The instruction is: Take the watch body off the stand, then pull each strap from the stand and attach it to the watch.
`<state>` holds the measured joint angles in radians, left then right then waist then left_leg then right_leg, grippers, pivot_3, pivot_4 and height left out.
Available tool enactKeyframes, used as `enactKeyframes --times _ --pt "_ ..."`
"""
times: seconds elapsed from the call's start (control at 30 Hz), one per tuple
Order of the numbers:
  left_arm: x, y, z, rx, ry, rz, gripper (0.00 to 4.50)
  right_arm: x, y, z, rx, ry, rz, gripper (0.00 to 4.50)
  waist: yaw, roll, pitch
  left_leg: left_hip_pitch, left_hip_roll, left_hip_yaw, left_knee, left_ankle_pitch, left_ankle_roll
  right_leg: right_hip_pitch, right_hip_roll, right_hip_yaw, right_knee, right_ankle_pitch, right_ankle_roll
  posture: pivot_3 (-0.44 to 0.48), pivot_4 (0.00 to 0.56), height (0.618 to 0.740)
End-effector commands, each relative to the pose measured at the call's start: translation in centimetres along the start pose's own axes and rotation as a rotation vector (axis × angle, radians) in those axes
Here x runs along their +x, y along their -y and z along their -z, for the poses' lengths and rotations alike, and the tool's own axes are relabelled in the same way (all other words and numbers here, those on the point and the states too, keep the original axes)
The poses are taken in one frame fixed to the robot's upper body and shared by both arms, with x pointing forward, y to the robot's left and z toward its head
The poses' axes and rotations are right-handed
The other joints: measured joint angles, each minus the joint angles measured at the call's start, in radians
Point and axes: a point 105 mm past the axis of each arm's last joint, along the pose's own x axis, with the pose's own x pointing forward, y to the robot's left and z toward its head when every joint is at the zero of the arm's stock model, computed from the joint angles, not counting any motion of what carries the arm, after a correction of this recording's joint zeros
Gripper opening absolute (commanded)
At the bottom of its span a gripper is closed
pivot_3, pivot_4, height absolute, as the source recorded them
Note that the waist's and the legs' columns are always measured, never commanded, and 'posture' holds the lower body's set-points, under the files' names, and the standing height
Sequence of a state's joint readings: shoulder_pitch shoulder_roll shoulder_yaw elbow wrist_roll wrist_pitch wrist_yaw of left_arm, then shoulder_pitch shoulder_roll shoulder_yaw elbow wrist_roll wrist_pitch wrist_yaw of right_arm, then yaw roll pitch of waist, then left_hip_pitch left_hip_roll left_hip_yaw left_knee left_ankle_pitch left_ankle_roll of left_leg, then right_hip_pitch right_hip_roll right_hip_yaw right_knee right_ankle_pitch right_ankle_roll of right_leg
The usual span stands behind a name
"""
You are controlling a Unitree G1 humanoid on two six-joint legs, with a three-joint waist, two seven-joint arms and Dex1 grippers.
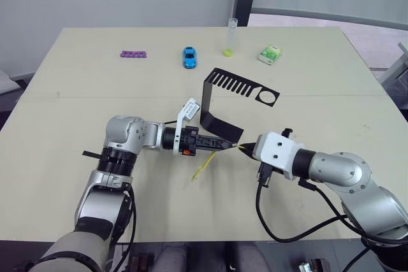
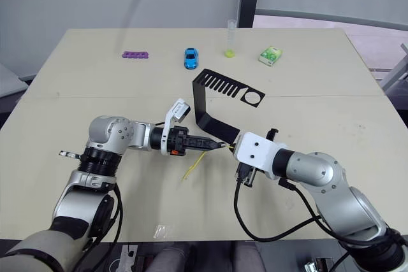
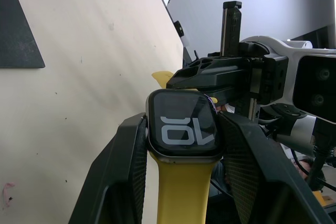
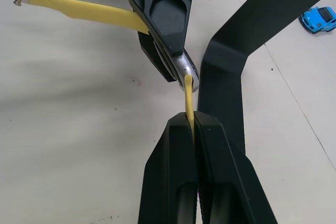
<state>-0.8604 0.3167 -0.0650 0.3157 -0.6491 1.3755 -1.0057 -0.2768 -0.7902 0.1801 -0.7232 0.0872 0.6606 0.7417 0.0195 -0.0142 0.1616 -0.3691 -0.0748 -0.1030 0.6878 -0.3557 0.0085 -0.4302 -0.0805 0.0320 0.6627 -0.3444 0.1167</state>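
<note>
Left wrist view: my left gripper [image 3: 181, 145] jaws clamp the watch body [image 3: 182, 125], first strap [image 3: 181, 192] attached | right gripper [image 4: 195, 124] jaws pinch second strap [image 4: 188, 95], its tip at the case, unseated I judge | stand [image 1: 220, 103] bare.

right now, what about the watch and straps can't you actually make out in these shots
- Whether the second strap has seated in the watch body: in the right wrist view the tip is in sight at the case edge, but that alone doesn't settle it.
- That joint in the head views: too small to tell.
- The first strap's lower end in the left wrist view: cut off by the frame edge.
- The second strap's held end: hidden between the right gripper's fingers.
</note>
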Motion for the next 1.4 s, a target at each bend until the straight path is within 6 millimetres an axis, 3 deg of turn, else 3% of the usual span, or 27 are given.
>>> enactKeyframes --times 0.03,1.4 --pt "1.47 2.08 -0.42 0.058 -0.031 0.090 1.58 -0.02 0.07 -1.69 -0.042 0.064 0.005 0.00 0.000 0.000 0.000 0.000 0.000 0.000 0.000 0.000 0.000 0.000 0.000 0.000 0.000 0.000 0.000 0.000 0.150 0.740" --pt "1.74 2.17 -0.41 0.054 -0.036 0.094 1.58 0.07 0.11 -1.48 -0.025 0.057 0.015 0.00 0.000 0.000 0.000 0.000 0.000 0.000 0.000 0.000 0.000 0.000 0.000 0.000 0.000 0.000 0.000 0.000 0.150 0.740"
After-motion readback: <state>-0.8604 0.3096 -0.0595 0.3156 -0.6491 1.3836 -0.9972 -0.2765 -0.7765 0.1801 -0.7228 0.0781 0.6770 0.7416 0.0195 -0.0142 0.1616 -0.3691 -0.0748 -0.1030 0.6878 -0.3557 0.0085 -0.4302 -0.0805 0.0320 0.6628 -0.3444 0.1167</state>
